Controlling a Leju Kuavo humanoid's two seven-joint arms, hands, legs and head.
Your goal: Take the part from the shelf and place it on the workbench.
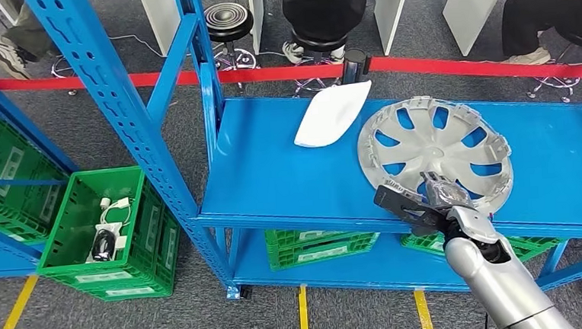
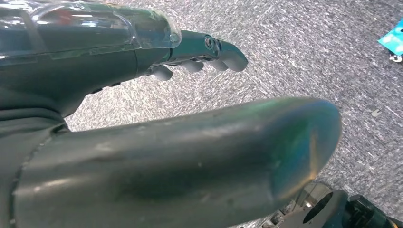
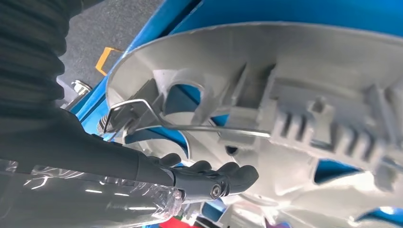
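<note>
Part: the silver wheel cover [image 1: 434, 154] lies flat on the top board of the blue shelf [image 1: 273, 165], its ribbed inner side up, toward the right end and close to the front edge.
My right robot hand [image 1: 428, 202]: it is at the cover's near rim, fingers [image 3: 209, 172] nearly straight over the plastic by a spoke opening. It looks open, not gripping the rim, though I cannot see the thumb side clearly.
My left robot hand [image 2: 190, 118]: hangs over grey carpet, fingers apart, holding nothing.
Key relation: the cover lies straight ahead of my right robot hand and away from me; being round, it has no long axis. My right arm is by far the nearer.
Next move, as I judge it: lift the near edge and draw the cover toward me off the board.
Surface: smooth painted metal; a white plastic piece [image 1: 334, 113] lies just beside the cover.
Room: green crates [image 1: 109, 229] below and left, red barrier tape [image 1: 267, 73] behind, seated people beyond.
</note>
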